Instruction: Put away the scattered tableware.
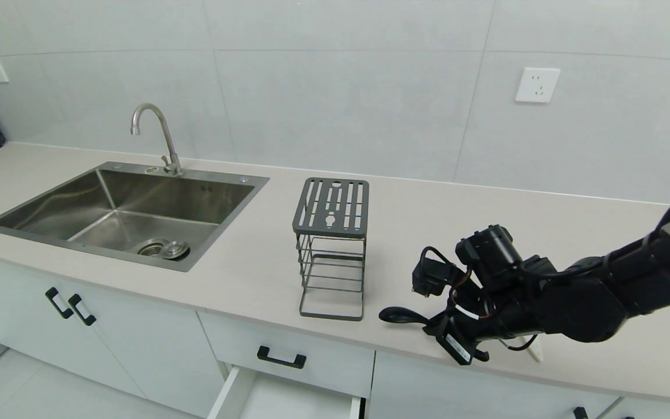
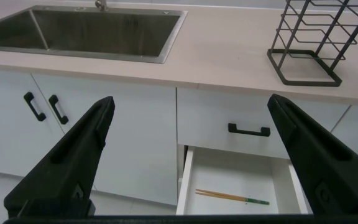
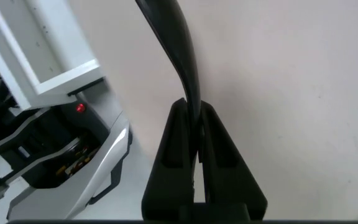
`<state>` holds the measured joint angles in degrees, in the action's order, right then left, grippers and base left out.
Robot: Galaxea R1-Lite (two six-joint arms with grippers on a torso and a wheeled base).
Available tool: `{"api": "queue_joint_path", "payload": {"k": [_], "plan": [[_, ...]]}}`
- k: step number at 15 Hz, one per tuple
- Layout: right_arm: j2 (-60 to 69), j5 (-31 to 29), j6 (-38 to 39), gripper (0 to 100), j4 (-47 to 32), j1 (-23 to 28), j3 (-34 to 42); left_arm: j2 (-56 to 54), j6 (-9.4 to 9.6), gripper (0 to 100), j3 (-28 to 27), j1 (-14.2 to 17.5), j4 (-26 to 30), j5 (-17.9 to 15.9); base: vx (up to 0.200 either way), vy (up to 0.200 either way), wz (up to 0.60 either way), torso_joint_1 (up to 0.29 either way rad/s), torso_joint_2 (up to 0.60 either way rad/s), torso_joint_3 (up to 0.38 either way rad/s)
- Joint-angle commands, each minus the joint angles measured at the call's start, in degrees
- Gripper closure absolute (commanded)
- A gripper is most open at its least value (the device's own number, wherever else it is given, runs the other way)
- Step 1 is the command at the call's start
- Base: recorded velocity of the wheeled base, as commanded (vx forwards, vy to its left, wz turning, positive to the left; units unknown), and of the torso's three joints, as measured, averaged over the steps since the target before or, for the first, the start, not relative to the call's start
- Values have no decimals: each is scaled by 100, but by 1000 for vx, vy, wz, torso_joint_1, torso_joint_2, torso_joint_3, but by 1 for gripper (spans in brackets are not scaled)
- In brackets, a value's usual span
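Note:
A black spoon [image 1: 402, 316] sticks out to the left of my right gripper [image 1: 435, 330], low over the counter near its front edge, right of the wire rack. In the right wrist view the right gripper [image 3: 192, 124] is shut on the handle of the spoon [image 3: 169, 37], whose bowl end points away. My left gripper [image 2: 191, 155] hangs in front of the cabinets, open and holding nothing. Beyond it an open drawer [image 2: 241, 186] holds a pair of chopsticks [image 2: 232, 198].
A dark wire rack [image 1: 331, 256] stands mid-counter, also seen at rack [image 2: 309, 43]. The steel sink [image 1: 50, 201] with its tap [image 1: 160, 137] is at the left. The drawer [image 1: 288, 401] is open below the rack. A small white object [image 1: 535, 348] lies partly hidden under my right arm.

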<state>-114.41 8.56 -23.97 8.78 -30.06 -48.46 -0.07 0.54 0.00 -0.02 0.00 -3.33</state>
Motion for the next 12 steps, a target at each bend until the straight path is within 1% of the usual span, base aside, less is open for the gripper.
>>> {"api": "queue_joint_path", "payload": {"k": [1, 3, 6, 7, 10, 12], "plan": [[208, 6, 15, 100, 10, -175, 82, 7, -1, 0, 0, 2, 0, -1, 0, 0, 0, 0, 0, 0], [244, 6, 24, 100, 10, -334, 161, 7, -1, 0, 0, -6, 0, -1, 0, 0, 0, 0, 0, 0], [217, 76, 15, 100, 98, -720, 21, 7, -1, 0, 0, -6, 0, -1, 0, 0, 0, 0, 0, 0], [121, 120, 41, 100, 115, -975, -85, 7, -1, 0, 0, 2, 0, -1, 0, 0, 0, 0, 0, 0], [-310, 137, 173, 100, 115, -1450, -375, 7, -1, 0, 0, 2, 0, -1, 0, 0, 0, 0, 0, 0], [-591, 146, 279, 100, 107, -1775, -718, 7, -1, 0, 0, 2, 0, -1, 0, 0, 0, 0, 0, 0]]}}
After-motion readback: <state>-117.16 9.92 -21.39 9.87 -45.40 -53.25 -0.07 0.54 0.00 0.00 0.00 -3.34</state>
